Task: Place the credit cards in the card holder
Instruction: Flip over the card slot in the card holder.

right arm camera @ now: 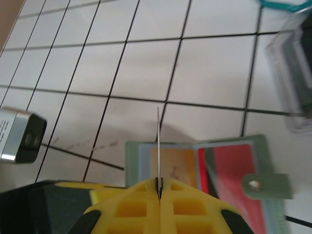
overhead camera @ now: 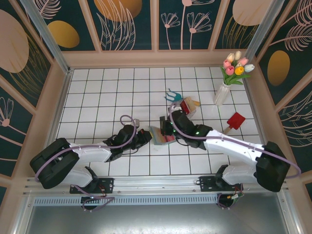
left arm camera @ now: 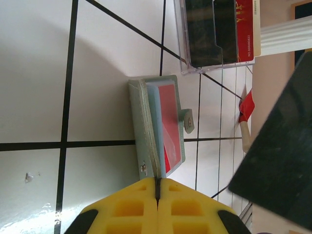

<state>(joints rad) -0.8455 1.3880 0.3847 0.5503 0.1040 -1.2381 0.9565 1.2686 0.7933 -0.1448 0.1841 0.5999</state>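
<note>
The flat, soft sage-green folding wallet (left arm camera: 141,122) lies open on the white tiled table (overhead camera: 97,97), between the two arms. The left gripper (left arm camera: 158,183) is clenched on the wallet's near cover, pinning it in place. The right gripper (right arm camera: 159,183) is clamped on a thin stiff card (right arm camera: 158,141) and holds it upright, edge-on, just over the pale green inside. Seen edge-on like that, I can't make out its colour.

The job looks roughly half done to me. A glossy red card (right arm camera: 229,170) and a yellow-orange card (right arm camera: 175,163) already sit in the pockets, and the held one has yet to go in. The clear plastic upright rack (left arm camera: 184,44), just beyond the wallet, has a black card (left arm camera: 209,29) and a second red card (left arm camera: 246,29) standing in it, so I'd guess those are left to move.

Room is tight around the work. Both grippers crowd one small wallet, its snap tab (right arm camera: 265,185) sticks out on the red card's side, and the rack sits close on the far side. The red flat-bladed trowel (overhead camera: 236,120) and the white vase of tulips (overhead camera: 222,93) stand well apart to the right. Bare tiles on the left and far side give space to pull back
</note>
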